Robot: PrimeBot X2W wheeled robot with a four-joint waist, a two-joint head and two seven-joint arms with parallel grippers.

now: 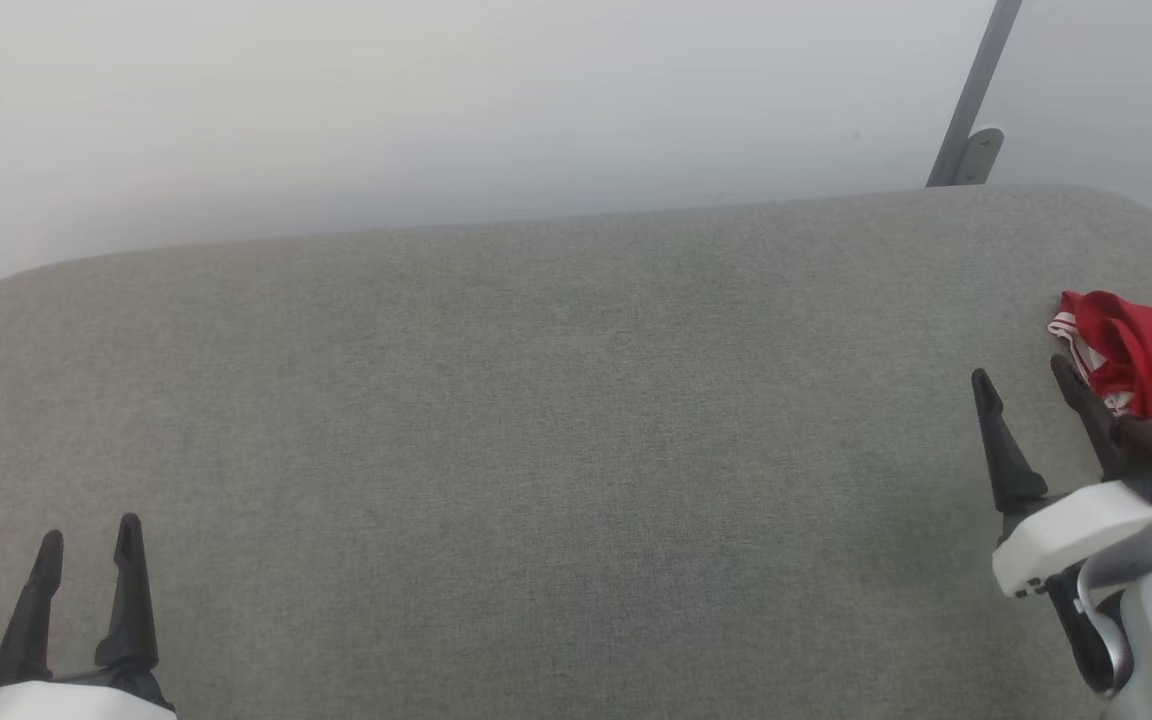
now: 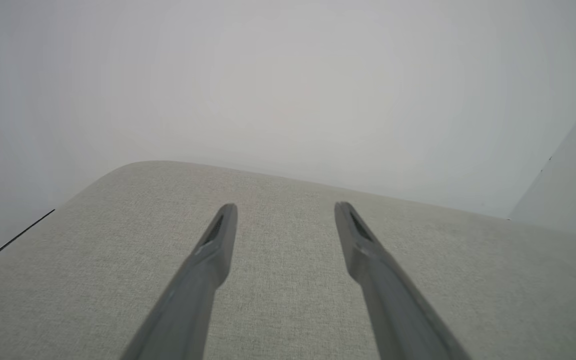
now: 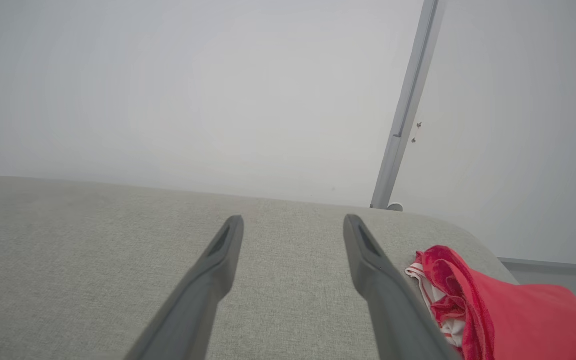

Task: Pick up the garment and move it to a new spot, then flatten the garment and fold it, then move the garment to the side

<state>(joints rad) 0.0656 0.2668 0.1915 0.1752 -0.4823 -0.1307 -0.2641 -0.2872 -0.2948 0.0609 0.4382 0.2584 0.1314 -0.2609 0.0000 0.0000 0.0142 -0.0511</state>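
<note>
The garment [image 1: 1146, 350] is a crumpled red heap with white striped trim, lying at the right end of the grey fabric surface [image 1: 536, 420] and partly cut off by the picture's edge. My right gripper [image 1: 1024, 372] stands open just left of it, its right finger close to the cloth, nothing between the fingers. In the right wrist view the garment [image 3: 508, 310] lies to the right of my open gripper [image 3: 292, 222]. My left gripper [image 1: 88, 532] rests open at the lower left, far from the garment. The left wrist view has its open gripper [image 2: 285, 209] over bare fabric.
The grey surface has rounded corners and ends at a pale wall [image 1: 436, 100] behind. A grey metal post [image 1: 971, 100] with a bracket rises behind the right far corner. Wide bare fabric lies between the two grippers.
</note>
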